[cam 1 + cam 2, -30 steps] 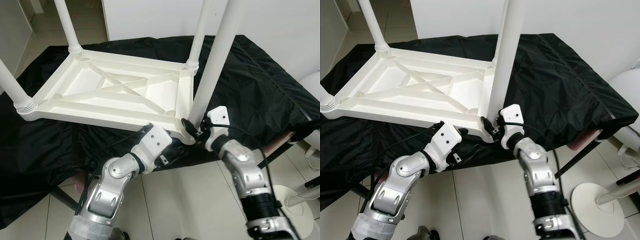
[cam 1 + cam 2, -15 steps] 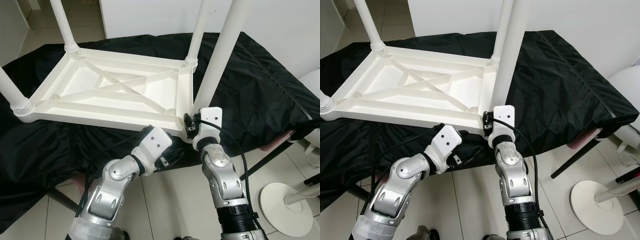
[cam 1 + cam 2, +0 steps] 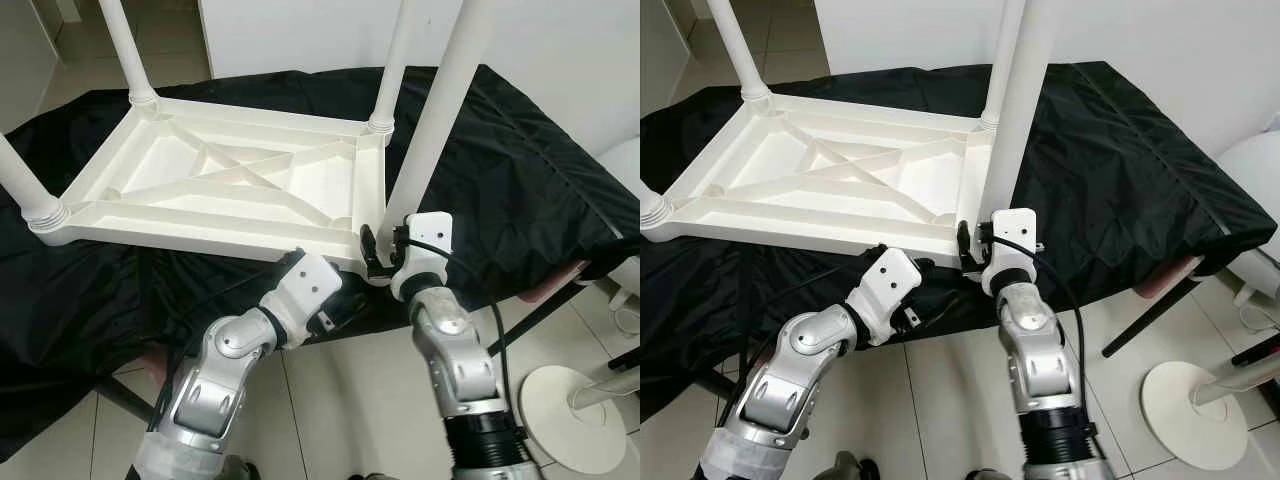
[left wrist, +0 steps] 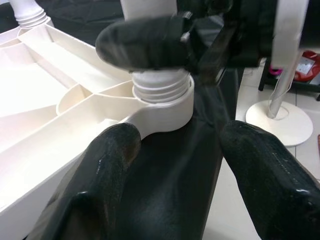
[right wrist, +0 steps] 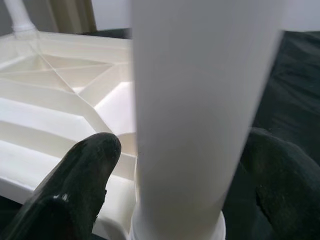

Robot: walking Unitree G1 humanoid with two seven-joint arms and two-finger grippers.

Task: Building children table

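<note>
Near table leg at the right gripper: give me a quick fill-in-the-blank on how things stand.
1. The white table lies ____ on the black cloth, legs pointing up.
2. The right gripper has its jaws around the base of the near ____.
3. The left gripper waits below that corner with its jaws ____.
4. The leg's base sits in a threaded ____ at the table corner.

Missing words: upside down; leg; open; socket

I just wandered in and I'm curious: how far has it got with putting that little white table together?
Nearly done, by the look of it. The upturned tabletop on the black cloth has a leg at all four corners. In hand: the right claw sits around the near right leg at its threaded socket, seemingly screwing it in; the left claw waits open just below that corner. Left: finishing that leg and turning the table upright.
</note>
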